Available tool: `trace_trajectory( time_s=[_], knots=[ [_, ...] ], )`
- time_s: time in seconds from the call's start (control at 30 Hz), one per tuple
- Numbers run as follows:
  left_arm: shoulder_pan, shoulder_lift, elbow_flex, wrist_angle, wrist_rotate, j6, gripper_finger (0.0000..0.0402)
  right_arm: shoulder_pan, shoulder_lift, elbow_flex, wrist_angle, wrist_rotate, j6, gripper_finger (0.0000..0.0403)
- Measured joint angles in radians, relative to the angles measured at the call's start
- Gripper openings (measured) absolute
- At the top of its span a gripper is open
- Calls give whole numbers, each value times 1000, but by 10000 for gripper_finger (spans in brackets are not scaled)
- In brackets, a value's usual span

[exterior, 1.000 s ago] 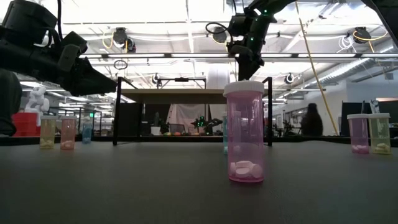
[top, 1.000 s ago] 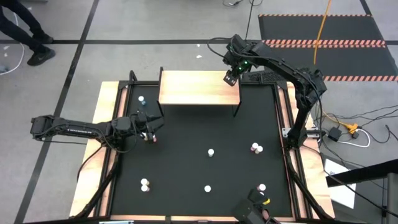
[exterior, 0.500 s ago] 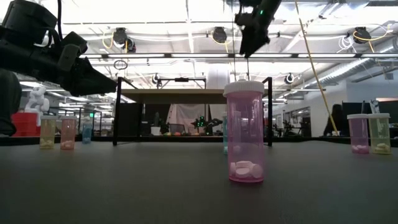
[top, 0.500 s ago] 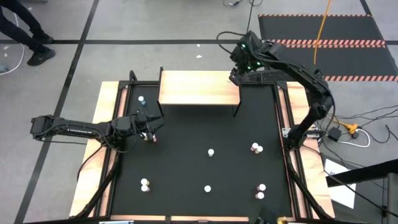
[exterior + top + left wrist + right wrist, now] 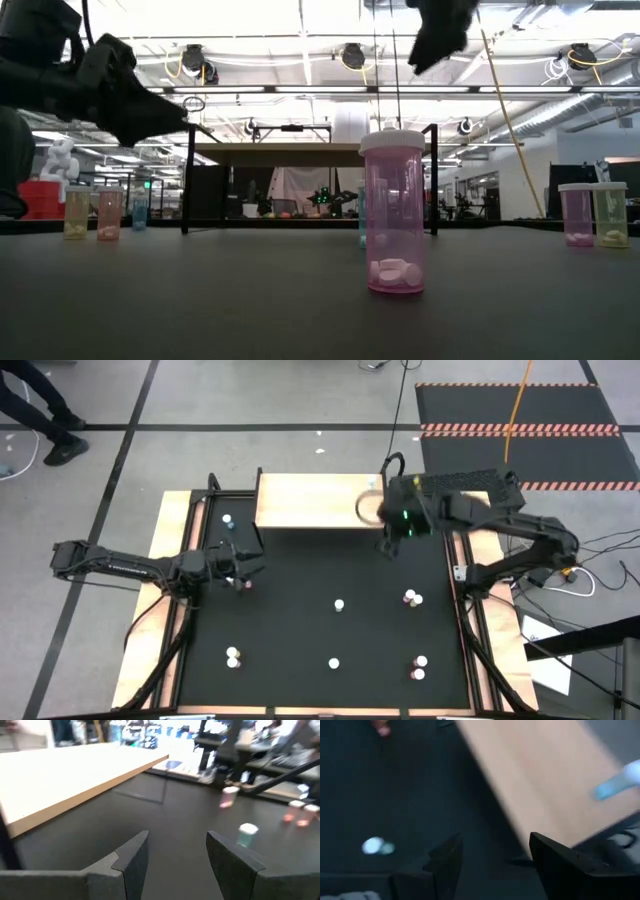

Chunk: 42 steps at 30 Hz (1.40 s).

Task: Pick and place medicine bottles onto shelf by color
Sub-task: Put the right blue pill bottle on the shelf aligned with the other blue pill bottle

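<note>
Two pairs of bottles stand nearest the table's front edge in the high view: a pair (image 5: 419, 667) at the front right, one white-capped, one pinkish, and another pair (image 5: 233, 657) at the front left. Between them sits a single bottle (image 5: 333, 663). Farther in, a lone white-capped bottle (image 5: 339, 603) stands near the middle of the black mat (image 5: 300, 630), with two more (image 5: 411, 598) to its right. In the low view the closest is a pink bottle (image 5: 394, 212) with pills inside.

The left end effector (image 5: 240, 568) hovers over the mat's left side, fingers parted and empty, a bottle (image 5: 246, 584) just beside it.

Beyond, the right end effector (image 5: 388, 546) hangs by the shelf's (image 5: 315, 502) front right corner, fingers apart, holding nothing. A blue bottle (image 5: 617, 782) stands on the shelf near its back right corner. Another bottle (image 5: 227, 520) stands left of the shelf.
</note>
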State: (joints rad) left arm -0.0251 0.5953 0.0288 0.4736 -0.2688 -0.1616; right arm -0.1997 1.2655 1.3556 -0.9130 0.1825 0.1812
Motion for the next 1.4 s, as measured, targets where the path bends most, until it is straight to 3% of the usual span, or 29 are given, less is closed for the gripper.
trace_trajectory(
  time_s=[0.23, 0.43, 0.53, 0.73, 1.0, 1.2, 1.33, 1.4],
  knots=[
    [-90, 0, 43, 9, -3, 17, 200, 197, -75, -236, 192, 0, 125, 224],
    [-190, 20, 299, -444, -151, 2, 200, 281, -77, -249, 249, 31, 139, 224],
    [-240, 59, 401, -572, -205, -26, 200, 306, -77, -249, 274, 32, 134, 224],
    [-307, 146, 466, -574, -234, -23, 200, 345, -78, -249, 241, 105, 119, 224],
    [-322, 215, 468, -573, -258, -50, 200, 385, -90, -248, 198, 103, 163, 224],
    [-322, 247, 468, -520, -278, -28, 200, 394, -90, -304, 279, -34, 129, 224],
    [-323, 294, 468, -491, -277, -45, 200, 394, -89, -414, 510, -204, 14, 224],
    [-329, 328, 468, -463, -278, -66, 200, 395, -89, -483, 676, -240, 18, 224]
  ],
)
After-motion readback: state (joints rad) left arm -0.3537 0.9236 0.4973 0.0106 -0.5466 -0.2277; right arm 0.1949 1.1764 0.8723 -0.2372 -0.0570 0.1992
